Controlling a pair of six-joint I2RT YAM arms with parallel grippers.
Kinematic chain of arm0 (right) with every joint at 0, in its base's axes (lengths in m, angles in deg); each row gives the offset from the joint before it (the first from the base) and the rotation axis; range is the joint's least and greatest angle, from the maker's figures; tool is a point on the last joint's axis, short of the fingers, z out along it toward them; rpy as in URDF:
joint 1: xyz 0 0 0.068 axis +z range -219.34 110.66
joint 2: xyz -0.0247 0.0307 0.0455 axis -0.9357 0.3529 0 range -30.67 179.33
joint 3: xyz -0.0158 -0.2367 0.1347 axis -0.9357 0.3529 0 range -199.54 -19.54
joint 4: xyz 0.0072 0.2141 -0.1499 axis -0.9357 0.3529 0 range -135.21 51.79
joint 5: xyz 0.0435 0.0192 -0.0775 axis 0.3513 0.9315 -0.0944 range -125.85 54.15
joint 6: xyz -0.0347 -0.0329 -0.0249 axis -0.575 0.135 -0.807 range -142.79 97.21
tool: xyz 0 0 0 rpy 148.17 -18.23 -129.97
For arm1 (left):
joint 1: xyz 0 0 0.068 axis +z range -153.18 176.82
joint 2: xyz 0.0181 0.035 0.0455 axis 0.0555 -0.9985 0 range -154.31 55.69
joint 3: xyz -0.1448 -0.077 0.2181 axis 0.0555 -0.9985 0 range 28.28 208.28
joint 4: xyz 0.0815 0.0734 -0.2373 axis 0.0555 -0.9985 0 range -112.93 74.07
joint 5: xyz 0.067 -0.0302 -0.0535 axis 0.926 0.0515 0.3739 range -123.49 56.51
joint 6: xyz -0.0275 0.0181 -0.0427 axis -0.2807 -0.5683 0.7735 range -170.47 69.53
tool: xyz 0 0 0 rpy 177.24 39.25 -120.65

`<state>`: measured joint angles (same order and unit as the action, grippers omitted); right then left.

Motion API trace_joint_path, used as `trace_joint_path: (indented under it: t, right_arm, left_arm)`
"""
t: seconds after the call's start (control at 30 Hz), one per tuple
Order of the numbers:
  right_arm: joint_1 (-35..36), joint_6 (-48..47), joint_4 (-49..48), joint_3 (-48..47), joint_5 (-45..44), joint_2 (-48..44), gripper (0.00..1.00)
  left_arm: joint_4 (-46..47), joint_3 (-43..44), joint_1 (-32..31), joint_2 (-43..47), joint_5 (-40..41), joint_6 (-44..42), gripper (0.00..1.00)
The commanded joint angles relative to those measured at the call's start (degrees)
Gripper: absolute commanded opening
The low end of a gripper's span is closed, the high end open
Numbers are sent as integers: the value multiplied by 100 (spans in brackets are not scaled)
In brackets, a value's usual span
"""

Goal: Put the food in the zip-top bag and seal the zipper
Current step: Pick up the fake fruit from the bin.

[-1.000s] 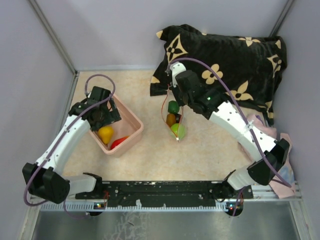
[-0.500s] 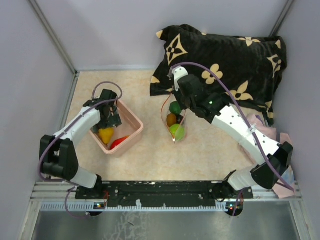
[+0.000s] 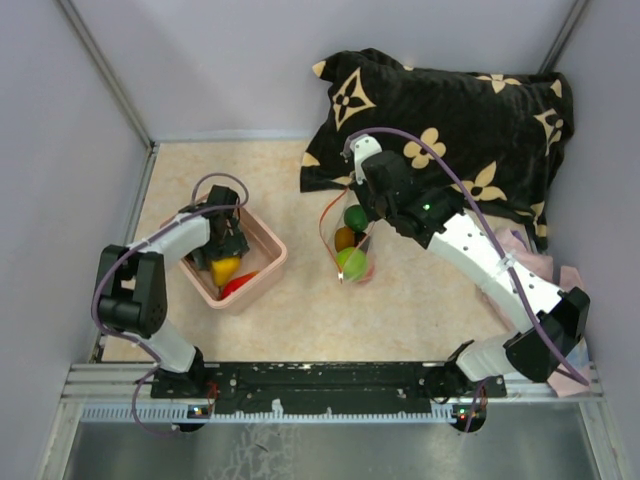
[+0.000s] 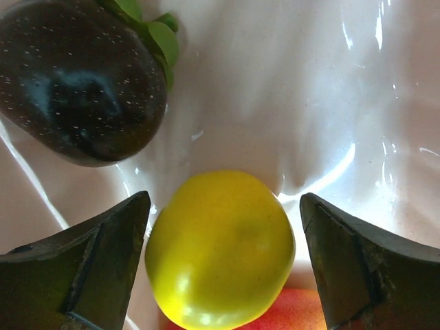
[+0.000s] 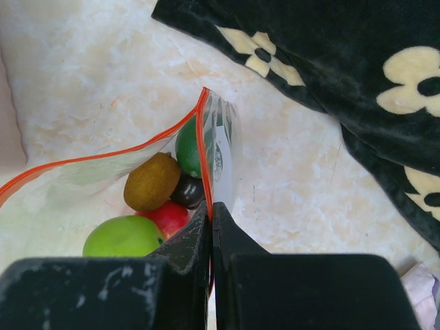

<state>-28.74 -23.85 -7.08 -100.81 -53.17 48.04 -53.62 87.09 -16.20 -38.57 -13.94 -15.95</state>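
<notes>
Our left claw (image 4: 223, 204), released, straddles the yellow fruit (image 4: 220, 261); we should centre it and squeeze gently; our right claw (image 5: 210, 218), clenched on the zipper (image 5: 201, 141), holds the zip-top bag (image 5: 77, 182) agape.

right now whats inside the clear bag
Inside the zip-top bag: a light green fruit, a brown one, a red one, a dark green one and a small dark piece. Anything beneath them is covered.

Clear zip-top bag (image 5: 69, 182), zipper (image 5: 124, 148) open, holds several toy fruits (image 5: 124, 237); a yellow fruit (image 4: 220, 247) lies outside it.
</notes>
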Motion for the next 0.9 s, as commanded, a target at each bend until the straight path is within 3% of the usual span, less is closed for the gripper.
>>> trace_joint_path:
  t: [0.0,0.37,0.5,0.7,0.87]
  right_arm:
    - [-52,-92,-219,-44,-3,-252,0]
    - [-52,-30,-153,-45,0,-217,0]
    - [-52,-17,-131,-55,5,-217,0]
    - [-52,20,6,-122,-29,-225,0]
    - [-52,33,82,-207,-70,-201,0]
  left_arm:
    - [109,-112,27,228,-314,98,95]
    - [217,-547,27,608,-498,204,94]
    - [530,-520,27,492,-581,122,84]
    - [681,-500,18,844,-779,-49,59]
    - [746,-667,18,1615,-1011,-107,52]
